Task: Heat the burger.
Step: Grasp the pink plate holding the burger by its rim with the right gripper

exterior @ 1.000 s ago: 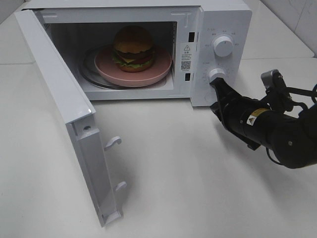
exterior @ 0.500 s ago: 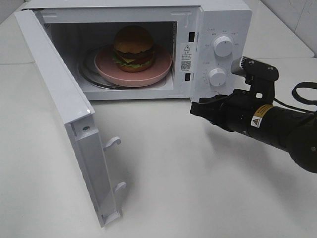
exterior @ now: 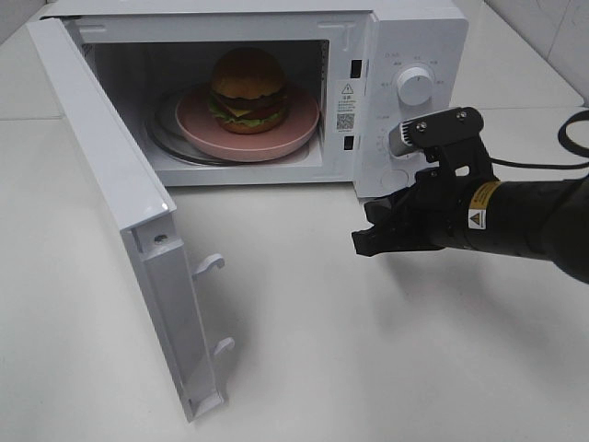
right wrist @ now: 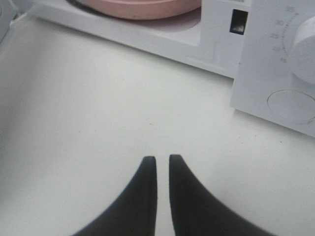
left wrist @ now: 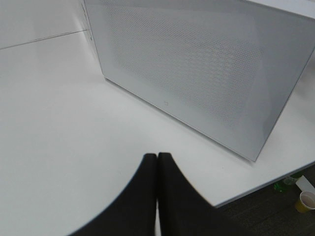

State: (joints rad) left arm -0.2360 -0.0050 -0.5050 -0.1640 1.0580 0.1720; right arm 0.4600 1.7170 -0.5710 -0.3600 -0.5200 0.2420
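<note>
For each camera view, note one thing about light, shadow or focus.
Exterior high: even soft light, the burger sharp, a faint shadow on the table beside the open microwave door. Left wrist: the left pincer is a dark soft-edged shape, the door's mesh crisp. Right wrist: the right pincer is blurred, the white dial washed out.

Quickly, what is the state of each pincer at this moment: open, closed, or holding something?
Left pincer: closed, holding nothing.
Right pincer: open only by a narrow gap, holding nothing.
</note>
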